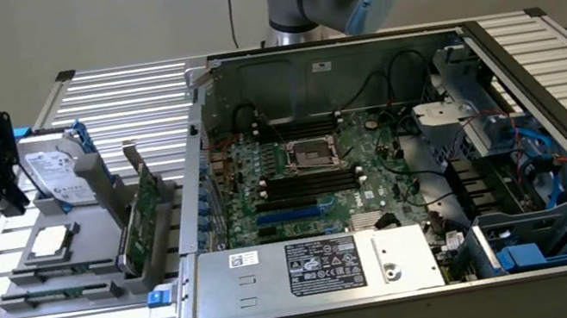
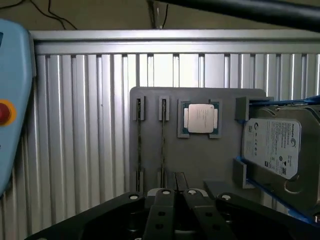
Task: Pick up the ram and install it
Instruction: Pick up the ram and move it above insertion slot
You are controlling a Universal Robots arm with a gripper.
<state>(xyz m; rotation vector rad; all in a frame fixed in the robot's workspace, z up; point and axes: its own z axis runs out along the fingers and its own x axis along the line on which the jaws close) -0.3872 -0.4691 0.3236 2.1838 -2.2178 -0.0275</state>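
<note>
Sitting in the grey holder (image 2: 200, 165): ram sticks (image 2: 163, 135), processor (image 2: 201, 118), hard drive (image 2: 272, 147); pincer (image 2: 178, 193) hovers over it, barely parted, gripping nothing.

Hard drive (image 2: 272, 147): pale label with fine print, barcodes and small marks, too small to read | Power supply cover (image 1: 396, 266): black label (image 1: 326, 263) with white print and certification signs, not legible | White sticker (image 1: 244, 259) beside it: not legible | Processor (image 2: 201, 118): no readable marking

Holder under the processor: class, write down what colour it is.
Grey. The holder shows best in the wrist view.
</note>
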